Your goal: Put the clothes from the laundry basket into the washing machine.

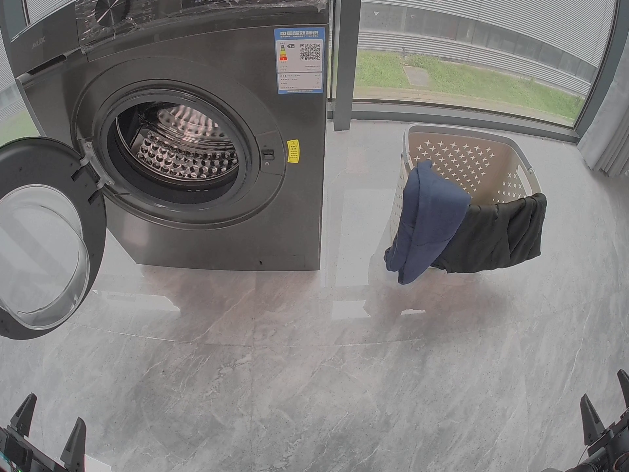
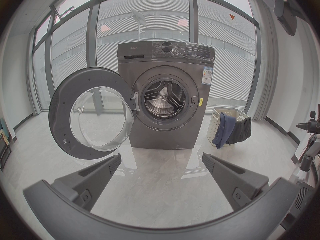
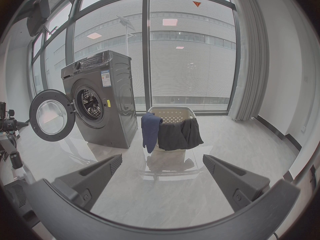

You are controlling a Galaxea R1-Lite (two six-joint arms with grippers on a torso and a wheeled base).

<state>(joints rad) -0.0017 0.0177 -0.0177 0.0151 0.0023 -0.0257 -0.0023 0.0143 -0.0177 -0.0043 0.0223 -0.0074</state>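
A grey front-loading washing machine [image 1: 196,132] stands at the left with its round door [image 1: 42,244] swung wide open and a bare steel drum [image 1: 183,142] inside. To its right sits a beige laundry basket [image 1: 468,158]. A blue garment [image 1: 426,221] and a black garment [image 1: 498,234] hang over the basket's front rim. My left gripper [image 1: 49,424] is open low at the near left, far from the machine. My right gripper [image 1: 606,404] is open at the near right, well short of the basket. The basket [image 3: 171,115] lies straight ahead in the right wrist view.
Glossy grey marble floor [image 1: 314,375] stretches between me and both objects. Floor-to-ceiling windows [image 1: 485,40] run behind them, with a curtain [image 1: 606,126] at the far right. The open door juts out over the floor at the left.
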